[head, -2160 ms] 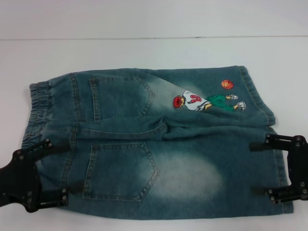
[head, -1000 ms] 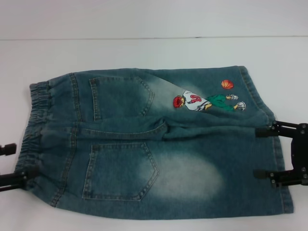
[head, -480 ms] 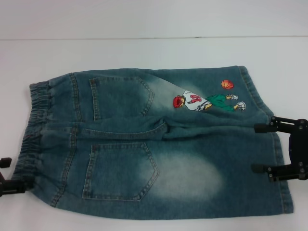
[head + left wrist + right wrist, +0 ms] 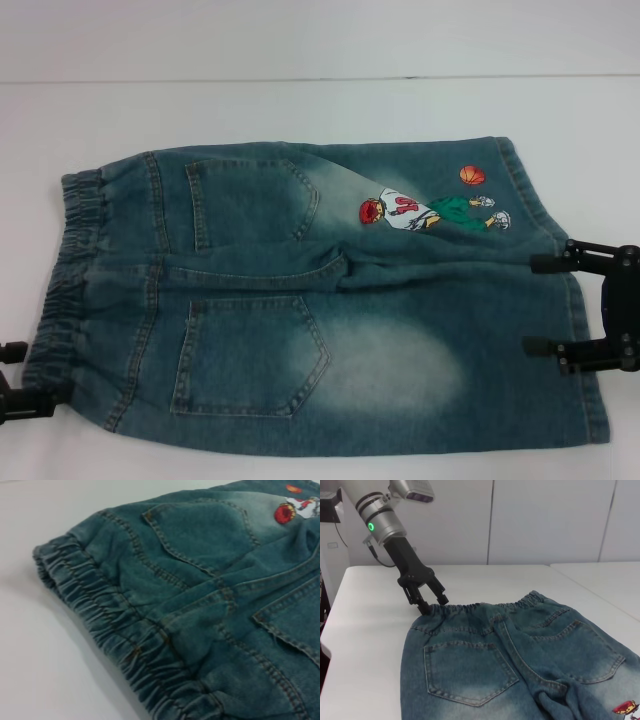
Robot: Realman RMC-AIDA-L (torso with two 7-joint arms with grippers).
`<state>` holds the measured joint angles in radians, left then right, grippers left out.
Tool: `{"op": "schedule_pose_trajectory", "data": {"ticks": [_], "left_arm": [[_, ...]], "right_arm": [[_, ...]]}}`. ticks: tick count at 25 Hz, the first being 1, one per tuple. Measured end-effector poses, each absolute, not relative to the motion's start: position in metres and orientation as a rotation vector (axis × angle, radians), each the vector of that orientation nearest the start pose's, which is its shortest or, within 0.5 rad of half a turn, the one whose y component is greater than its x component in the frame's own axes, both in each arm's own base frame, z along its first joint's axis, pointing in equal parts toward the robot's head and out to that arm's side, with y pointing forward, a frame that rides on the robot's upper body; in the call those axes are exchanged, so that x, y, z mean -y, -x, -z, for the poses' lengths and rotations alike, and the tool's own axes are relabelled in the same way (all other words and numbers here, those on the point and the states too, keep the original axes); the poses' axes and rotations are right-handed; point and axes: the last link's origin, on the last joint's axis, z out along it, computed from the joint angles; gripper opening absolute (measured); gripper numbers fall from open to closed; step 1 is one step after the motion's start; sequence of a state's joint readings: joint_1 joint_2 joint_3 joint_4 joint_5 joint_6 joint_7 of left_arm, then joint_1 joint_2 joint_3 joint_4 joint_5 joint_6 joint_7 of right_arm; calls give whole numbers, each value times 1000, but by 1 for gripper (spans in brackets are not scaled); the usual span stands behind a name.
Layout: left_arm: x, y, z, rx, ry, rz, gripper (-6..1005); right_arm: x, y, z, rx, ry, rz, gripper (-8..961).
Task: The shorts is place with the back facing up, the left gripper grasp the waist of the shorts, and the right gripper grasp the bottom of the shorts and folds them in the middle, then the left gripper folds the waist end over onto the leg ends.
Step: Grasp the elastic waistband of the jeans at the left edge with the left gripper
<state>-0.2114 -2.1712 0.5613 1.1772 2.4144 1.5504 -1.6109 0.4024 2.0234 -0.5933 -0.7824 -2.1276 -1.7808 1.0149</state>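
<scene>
Blue denim shorts lie flat on the white table, back pockets up, with the elastic waist at the left and the leg ends at the right. My left gripper sits at the near corner of the waist, fingers apart and level with the band. The right wrist view shows it with its tips at that corner of the waist. The left wrist view shows the waistband, back pockets and part of the cartoon patch. My right gripper is open, its two fingers reaching over the hem of the near leg.
A cartoon basketball patch marks the far leg near its hem. The white table stretches beyond the shorts to another white table at the back. That other table stands off to one side in the right wrist view.
My left gripper has drawn back leftwards off the hip to the waist's near corner and dropped lower in the head view. My right gripper has shifted slightly away from me. The shorts have not moved.
</scene>
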Motion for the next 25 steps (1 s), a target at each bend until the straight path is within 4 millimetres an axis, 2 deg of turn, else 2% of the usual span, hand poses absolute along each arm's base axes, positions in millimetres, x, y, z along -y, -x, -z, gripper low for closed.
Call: {"op": "schedule_pose_trajectory", "data": {"ticks": [14,23,25], "left_arm": [[-246,361,-56,967,2479,39,797],[-251,357,-53,938,2501,33,580],[-253,356,-54,936,2494,44,482]], "right_arm": [[-282,-303,-44,-140,2806,-520,928],[-280,-304,-45,-146,2802,-527,928],[-280,-304,-45,-151,2802,-527,928]]}}
